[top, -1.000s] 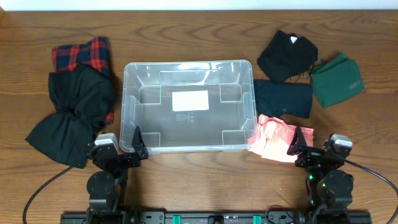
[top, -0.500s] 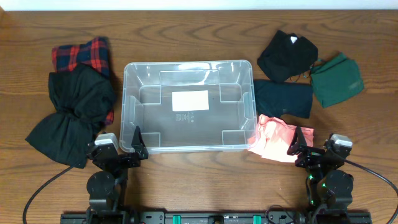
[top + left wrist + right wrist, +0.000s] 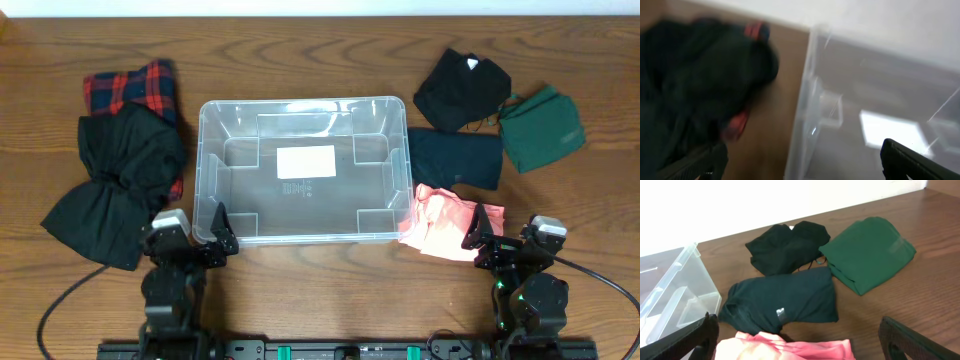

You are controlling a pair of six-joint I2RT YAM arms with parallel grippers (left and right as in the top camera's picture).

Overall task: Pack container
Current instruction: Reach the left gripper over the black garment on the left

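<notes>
Surveying overhead: the container (image 3: 302, 104) stood empty at table centre, black garment (image 3: 115, 190) and plaid garment (image 3: 135, 88) to its left, coral garment (image 3: 440, 222) at its near-right corner, teal garment (image 3: 455, 158), black top (image 3: 462, 90) and green garment (image 3: 542, 127) farther right; left gripper (image 3: 195, 245) and right gripper (image 3: 500, 245) sat at the near edge, both spread wide, holding nothing. Left wrist view, blurred: container (image 3: 807, 115) wall right, black garment (image 3: 705, 85) left. Right wrist view: coral garment (image 3: 790, 347) nearest, between the open fingers (image 3: 685, 340); risk judged, a shallow pinch could lift one layer only, unfolding it or dragging it against the rim.
</notes>
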